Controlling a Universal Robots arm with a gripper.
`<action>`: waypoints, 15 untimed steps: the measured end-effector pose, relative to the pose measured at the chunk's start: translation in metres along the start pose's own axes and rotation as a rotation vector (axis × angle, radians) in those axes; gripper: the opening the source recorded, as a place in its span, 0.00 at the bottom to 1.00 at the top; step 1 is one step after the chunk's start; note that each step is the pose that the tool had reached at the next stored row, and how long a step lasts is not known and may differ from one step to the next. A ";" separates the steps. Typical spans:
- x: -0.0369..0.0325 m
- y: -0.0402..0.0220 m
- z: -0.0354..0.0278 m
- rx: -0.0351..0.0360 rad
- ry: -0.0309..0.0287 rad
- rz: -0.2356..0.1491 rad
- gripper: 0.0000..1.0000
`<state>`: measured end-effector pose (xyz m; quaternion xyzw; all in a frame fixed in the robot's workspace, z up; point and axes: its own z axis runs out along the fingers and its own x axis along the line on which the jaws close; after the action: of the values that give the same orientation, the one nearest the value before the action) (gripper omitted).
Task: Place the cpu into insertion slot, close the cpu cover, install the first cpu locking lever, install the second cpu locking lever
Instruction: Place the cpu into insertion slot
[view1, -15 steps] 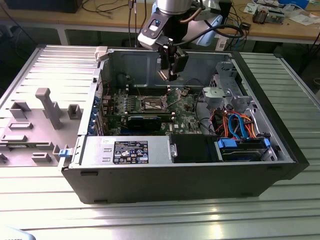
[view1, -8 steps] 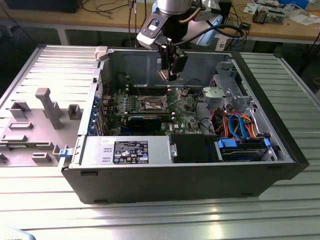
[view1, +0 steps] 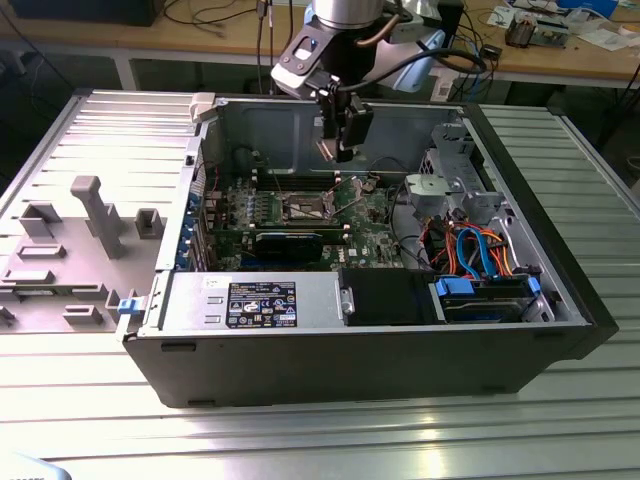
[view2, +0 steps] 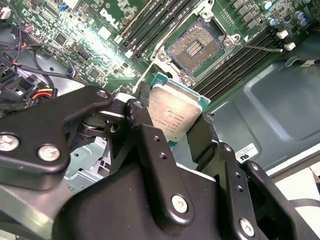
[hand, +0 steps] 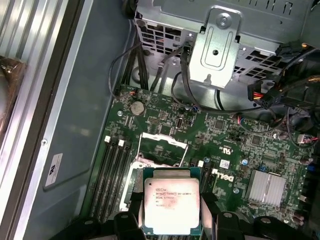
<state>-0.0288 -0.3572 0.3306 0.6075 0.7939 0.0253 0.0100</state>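
Note:
My gripper (view1: 345, 150) hangs inside the open computer case, above the green motherboard (view1: 370, 215). It is shut on the cpu (view2: 175, 112), a flat silvery square with a green rim, pinched by its edges between two black fingers (view2: 142, 120). In the first wrist view the cpu (hand: 171, 200) hovers over the insertion slot (hand: 131, 182) and hides most of it. The second wrist view shows the insertion slot (view2: 196, 46) uncovered, with a dark pin field, a short way past the chip. The cpu cover (hand: 164, 140) stands raised off the socket. A thin lever (view2: 260, 47) sticks out beside the socket.
Long memory slots (hand: 112, 170) flank the socket. A silver drive cage (hand: 216, 47) with loose cables (hand: 270, 92) stands beyond the board, with a finned heat sink (hand: 267, 187) near it. The case walls (view1: 260, 125) enclose the space. A grey plate with raised holders lies at the exterior view's left.

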 end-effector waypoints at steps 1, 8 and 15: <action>0.0000 0.0000 0.0000 -0.0001 -0.0005 0.008 0.54; 0.0000 0.0000 0.0001 -0.0011 -0.0043 0.078 0.54; 0.0000 0.0000 0.0002 0.0114 -0.0147 0.137 0.54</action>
<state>-0.0288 -0.3572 0.3304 0.6607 0.7504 0.0169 0.0106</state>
